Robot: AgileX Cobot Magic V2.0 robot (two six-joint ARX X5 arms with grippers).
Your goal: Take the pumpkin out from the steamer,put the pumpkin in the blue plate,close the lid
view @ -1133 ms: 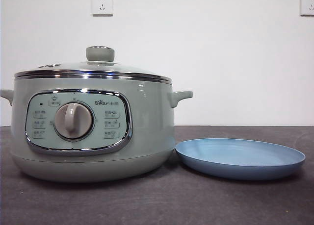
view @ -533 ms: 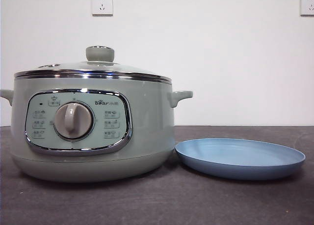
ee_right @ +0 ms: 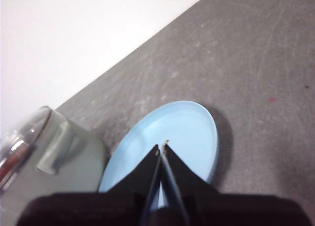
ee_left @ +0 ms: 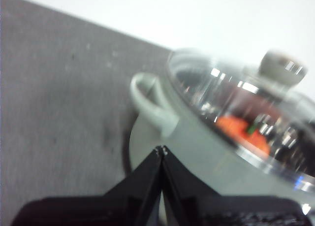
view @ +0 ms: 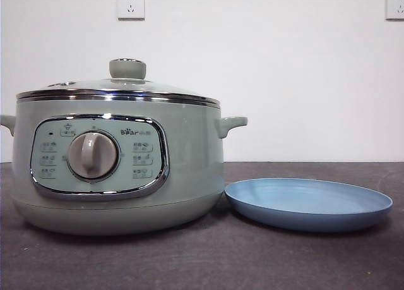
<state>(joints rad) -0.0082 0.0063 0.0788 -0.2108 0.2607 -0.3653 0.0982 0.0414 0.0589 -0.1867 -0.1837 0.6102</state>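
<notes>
1. Left gripper [ee_left: 162, 149]: fingers [ee_left: 147, 174] pressed together at the tips, holding nothing. It hangs above the table [ee_left: 59, 88], near one side handle [ee_left: 150, 105] of the steamer [ee_left: 197, 152].
2. Right gripper [ee_right: 163, 146]: fingers [ee_right: 147, 172] closed tip to tip, holding nothing. It hangs short of the blue plate [ee_right: 192, 127].
3. Lid [view: 120, 88]: seated on the steamer [view: 120, 170], knob [view: 127, 68] upright at centre.
4. Pumpkin [ee_left: 241, 130]: visible through the glass lid [ee_left: 236, 103] in the left wrist view, inside the steamer; orange with a green stem.
5. Front view: steamer at left of frame, dial [view: 93, 155] facing the camera; blue plate [view: 309, 205] at lower right, just beside the steamer base, empty.
6. Neither arm appears in the front view.
</notes>
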